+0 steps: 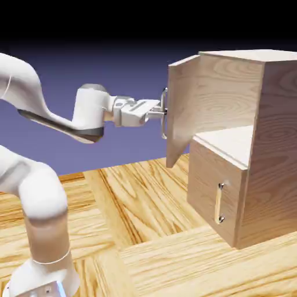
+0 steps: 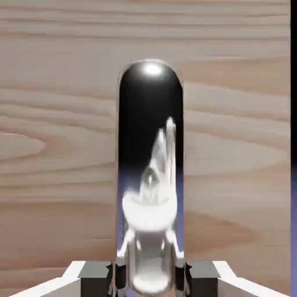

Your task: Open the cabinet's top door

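Note:
The light-wood cabinet (image 1: 272, 145) stands at the exterior view's right. Its top door (image 1: 200, 104) is swung outward, partly open, showing a pale shelf behind it. My gripper (image 1: 162, 111) is shut on the door's vertical silver bar handle (image 1: 165, 113), reaching in horizontally from the left. In the hand view the mirror-like handle (image 2: 151, 174) fills the middle between my two fingertips (image 2: 96, 272), with the door's wood grain (image 2: 58, 145) behind it.
Below the top door sits the shorter panel (image 1: 214, 191) with its short silver handle (image 1: 220, 203), closed. The cabinet rests on a wood-patterned table (image 1: 145, 232). My arm's lower links (image 1: 40, 203) rise at the lower left.

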